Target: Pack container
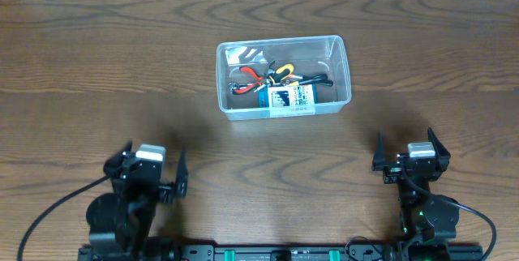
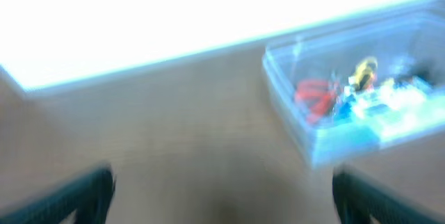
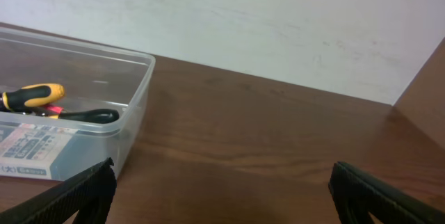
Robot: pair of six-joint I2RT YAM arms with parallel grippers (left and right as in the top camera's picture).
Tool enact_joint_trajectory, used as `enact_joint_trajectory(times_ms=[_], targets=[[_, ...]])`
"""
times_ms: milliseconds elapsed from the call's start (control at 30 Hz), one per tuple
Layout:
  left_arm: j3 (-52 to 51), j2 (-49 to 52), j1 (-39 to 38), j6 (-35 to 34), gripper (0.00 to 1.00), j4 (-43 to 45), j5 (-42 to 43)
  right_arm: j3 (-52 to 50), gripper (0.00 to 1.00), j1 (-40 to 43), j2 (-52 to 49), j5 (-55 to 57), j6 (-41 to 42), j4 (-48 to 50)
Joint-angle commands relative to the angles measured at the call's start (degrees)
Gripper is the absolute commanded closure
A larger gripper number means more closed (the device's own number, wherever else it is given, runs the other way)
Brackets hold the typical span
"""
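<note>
My left tool sits at the lower left of the overhead frame. Its two fingers are spread wide with nothing between them. Its own wrist view is badly blurred but shows the same wide gap over bare wood. My right tool sits at the lower right, likewise fully open and holding nothing. In its wrist view both dark fingers stand at the bottom corners with only wood between them. Both tools are well apart from the work.

Further out, the clear rectangular plastic container with rounded corners stands on the dark brown wooden bench. It is in the upper centre of the overhead frame, roughly midway between the two arms. Inside it I make out red-handled pliers and a yellow-and-black handled implement. There is also a black item I cannot identify, and a blue-and-white printed box lying along the container's lower wall.

I see nothing loose on the bench outside the container in any view, so I judge the packing finished or very nearly so. No lid is in view, so I cannot tell whether closing is left to do.
</note>
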State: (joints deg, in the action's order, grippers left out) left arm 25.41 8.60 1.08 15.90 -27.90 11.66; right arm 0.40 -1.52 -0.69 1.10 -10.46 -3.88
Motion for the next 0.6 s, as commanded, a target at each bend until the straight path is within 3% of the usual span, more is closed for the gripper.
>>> enact_joint_trajectory(times_ms=[0,100,200,367,567], targets=[[-8.94,-2.6,-1.49,-2.4,0.02,17.2,7.58,-0.09,0.01,0.04,0.42,0.83,1.22,-0.26],[-15.15,-3.19,-1.68,-3.15,0.02,30.77,6.93,-0.09,0.01,0.04,0.42,0.81,1.22,-0.26],[-19.76,-4.37,-1.84,-3.08,0.02,37.38,5.16,-0.09,0.01,0.04,0.42,0.81,1.22,-0.26],[-25.31,-8.55,-2.4,-2.86,0.02,39.89,4.04,-0.09,0.01,0.04,0.42,0.81,1.22,-0.26],[-25.18,-8.48,-4.66,-3.04,0.02,35.65,0.74,-0.09,0.01,0.04,0.42,0.81,1.22,-0.26]])
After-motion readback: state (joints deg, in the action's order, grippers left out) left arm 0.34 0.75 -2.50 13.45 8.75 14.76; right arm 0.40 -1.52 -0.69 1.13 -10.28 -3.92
